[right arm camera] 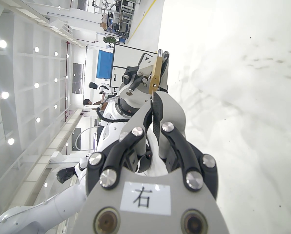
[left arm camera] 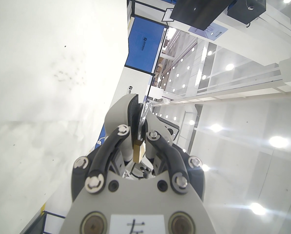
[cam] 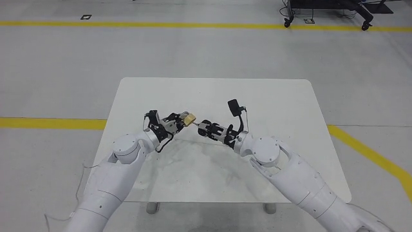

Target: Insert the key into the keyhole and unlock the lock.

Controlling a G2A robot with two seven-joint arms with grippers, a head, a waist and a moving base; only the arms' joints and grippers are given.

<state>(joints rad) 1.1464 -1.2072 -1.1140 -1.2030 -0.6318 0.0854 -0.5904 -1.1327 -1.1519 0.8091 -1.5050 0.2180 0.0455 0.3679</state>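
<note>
Pinching hard, the left tool (left arm camera: 141, 114) is clamped on the silver shackle (left arm camera: 145, 109) of the lock (left arm camera: 138, 153), so the brass body hangs free of the pads. Held that way, it seems to me, the keyhole end is left bare and turned toward the other arm.

Straight across from it, the right tool (right arm camera: 153, 99) has its fingers pressed together. I'd guess the key sits between the pads, and a thin bit of it shows at their tips, toward the lock. That tool's tip is just beside the lock's bare end, very nearly touching it. It is lined up roughly along the length of the brass body, which looks a sensible pose for sliding something in endways.

Both tools hang in the air, about level with each other. They meet tip to tip over the near middle of the white surface (cam: 270, 96), which lies below them.

From where I stand I can't tell whether anything has entered the keyhole. I judge the insertion to be the step in hand and the unlocking turn not yet done.
</note>
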